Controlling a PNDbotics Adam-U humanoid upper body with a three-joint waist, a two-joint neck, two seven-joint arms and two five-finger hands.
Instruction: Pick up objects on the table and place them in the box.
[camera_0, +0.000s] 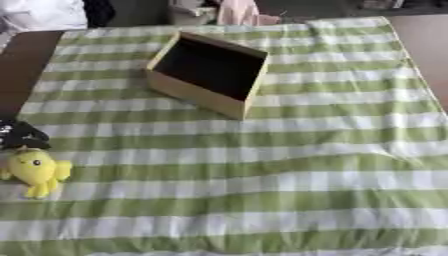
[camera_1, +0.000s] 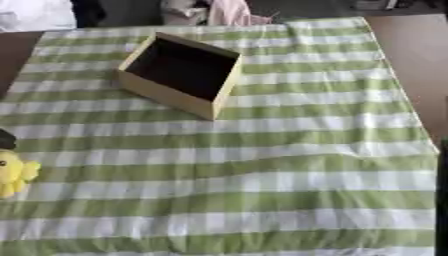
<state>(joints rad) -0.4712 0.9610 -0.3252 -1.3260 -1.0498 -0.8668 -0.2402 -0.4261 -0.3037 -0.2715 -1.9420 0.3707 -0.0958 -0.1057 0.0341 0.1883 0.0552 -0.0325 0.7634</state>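
While no hand is fully showing, state unknowable | yellow plush toy (camera_0: 35, 171) is lying at worktop's left edge, nearer left arm | wooden box (camera_0: 208, 73) is sitting open, well apart, far centre.

A black robot hand (camera_0: 19, 135) shows at the near left edge in the left eye view; whether its fingers are straight or curled cannot be made out.

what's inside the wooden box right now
The wooden box looks empty: only its dark interior shows. The near wall hides a strip of its floor.
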